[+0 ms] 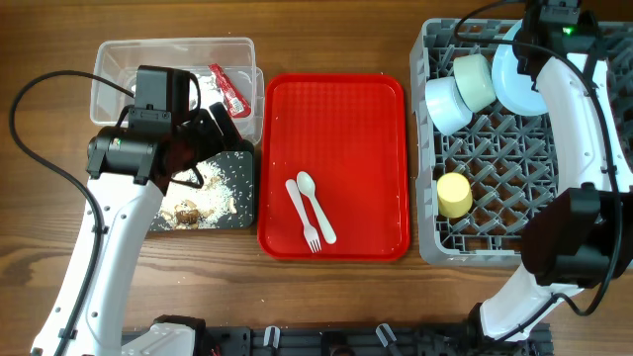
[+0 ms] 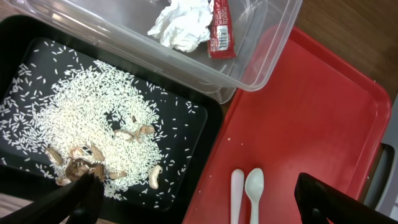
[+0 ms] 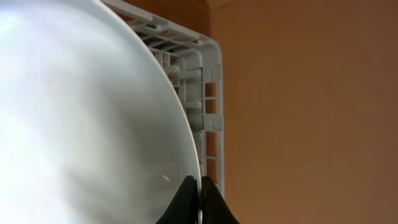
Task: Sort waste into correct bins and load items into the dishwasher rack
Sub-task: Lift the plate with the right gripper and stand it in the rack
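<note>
My right gripper [image 1: 531, 54] [image 3: 200, 193] is shut on the rim of the pale blue plate [image 1: 514, 84] [image 3: 93, 124], which stands at the far corner of the grey dishwasher rack [image 1: 495, 158] [image 3: 208, 68]. A mint green bowl [image 1: 477, 79], a light blue bowl [image 1: 447, 104] and a yellow cup [image 1: 454, 195] sit in the rack. My left gripper [image 1: 223, 124] [image 2: 199, 208] is open and empty above the far edge of the black tray [image 1: 244, 203] [image 2: 205, 124], which holds rice [image 2: 81, 118] and brown food scraps [image 1: 186, 211] [image 2: 81, 165]. The clear tub [image 1: 119, 59] [image 2: 261, 68] holds the red-and-white wrapper [image 1: 227, 89] [image 2: 221, 31] and the tissue [image 2: 180, 25].
A flat red serving tray [image 1: 336, 119] [image 2: 311, 112] lies between the bins and the rack. A white fork [image 1: 303, 213] [image 2: 237, 193] and spoon [image 1: 316, 208] [image 2: 254, 186] lie side by side on it. A few rice grains lie on its left edge.
</note>
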Controlling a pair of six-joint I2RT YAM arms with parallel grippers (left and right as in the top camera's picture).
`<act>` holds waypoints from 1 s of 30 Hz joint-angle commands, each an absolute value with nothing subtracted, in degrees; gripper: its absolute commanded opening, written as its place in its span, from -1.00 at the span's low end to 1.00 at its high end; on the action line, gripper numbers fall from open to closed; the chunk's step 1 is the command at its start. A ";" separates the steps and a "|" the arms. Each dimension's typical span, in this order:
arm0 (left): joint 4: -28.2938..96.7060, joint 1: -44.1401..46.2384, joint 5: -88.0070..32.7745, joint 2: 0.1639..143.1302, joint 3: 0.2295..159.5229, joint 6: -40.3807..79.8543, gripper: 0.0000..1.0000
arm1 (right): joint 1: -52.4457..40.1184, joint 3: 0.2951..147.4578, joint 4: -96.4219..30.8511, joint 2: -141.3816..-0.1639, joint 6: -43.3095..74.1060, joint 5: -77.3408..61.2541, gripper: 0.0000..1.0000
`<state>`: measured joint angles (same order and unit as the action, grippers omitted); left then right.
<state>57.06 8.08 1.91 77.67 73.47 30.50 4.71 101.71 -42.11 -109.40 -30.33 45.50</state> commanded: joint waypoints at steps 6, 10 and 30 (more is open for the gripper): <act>57.10 7.60 2.90 76.62 74.26 30.44 1.00 | 5.34 101.56 -36.51 -110.54 -33.04 53.67 -0.92; 57.10 7.60 2.90 76.62 74.26 30.46 1.00 | 5.50 101.56 -34.52 -110.37 -34.70 53.34 -0.91; 57.10 7.60 2.90 76.62 74.26 30.44 1.00 | 5.43 101.56 -40.23 -110.41 -32.82 38.33 1.00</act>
<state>57.06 8.08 1.91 77.65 73.47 30.50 5.19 101.71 -40.27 -109.65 -33.80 41.67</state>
